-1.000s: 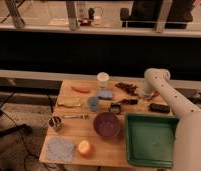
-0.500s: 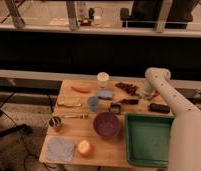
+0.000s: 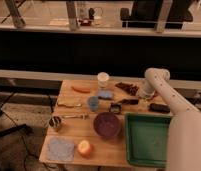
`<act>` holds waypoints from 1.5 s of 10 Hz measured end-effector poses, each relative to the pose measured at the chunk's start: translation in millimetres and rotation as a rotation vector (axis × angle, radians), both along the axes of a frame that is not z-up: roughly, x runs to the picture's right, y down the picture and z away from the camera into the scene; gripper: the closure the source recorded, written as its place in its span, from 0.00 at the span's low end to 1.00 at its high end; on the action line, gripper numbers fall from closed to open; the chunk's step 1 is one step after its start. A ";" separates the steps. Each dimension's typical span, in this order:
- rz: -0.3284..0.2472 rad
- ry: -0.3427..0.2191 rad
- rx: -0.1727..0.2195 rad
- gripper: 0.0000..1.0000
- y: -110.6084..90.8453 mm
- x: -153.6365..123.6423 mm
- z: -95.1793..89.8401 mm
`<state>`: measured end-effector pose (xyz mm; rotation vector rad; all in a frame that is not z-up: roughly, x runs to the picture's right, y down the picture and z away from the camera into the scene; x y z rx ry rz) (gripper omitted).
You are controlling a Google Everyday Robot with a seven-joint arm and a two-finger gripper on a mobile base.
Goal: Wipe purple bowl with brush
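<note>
The purple bowl (image 3: 107,125) is sitting upright near the front middle of the wooden table (image 3: 74,134), with the green tray (image 3: 146,139) lying just beside it on the right. The brush (image 3: 123,104) is lying flat on the tabletop just behind the bowl, apart from it, its blocky head pointing left and its slim dark handle reaching right. The gripper (image 3: 144,96) is hanging at the handle end of the brush, on the far right side of the table, with the white arm (image 3: 166,97) bending down to it from a raised elbow. It is not showing plainly enough to tell how far open it is, or whether it is touching or holding the brush. A flat black block (image 3: 159,107) is resting to the right of the gripper, and a reddish-brown strip (image 3: 126,88) is lying just behind the brush. Further left, a blue cup (image 3: 93,103) is standing near the brush head, with a blue sponge (image 3: 105,94) and a white cup (image 3: 102,79) behind it. An orange carrot-like piece (image 3: 81,89) is lying at the back left. A metal cup (image 3: 55,123) is standing at the left edge, and a blue cloth (image 3: 60,149) and a round orange fruit (image 3: 85,148) are lying at the front left.
</note>
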<state>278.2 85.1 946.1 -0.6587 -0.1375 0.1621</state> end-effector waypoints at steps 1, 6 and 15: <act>0.001 0.002 -0.002 0.26 1.5 1.3 0.3; -0.002 0.000 -0.007 0.33 3.7 -2.9 4.4; -0.009 -0.018 0.007 0.82 -5.8 -11.5 9.4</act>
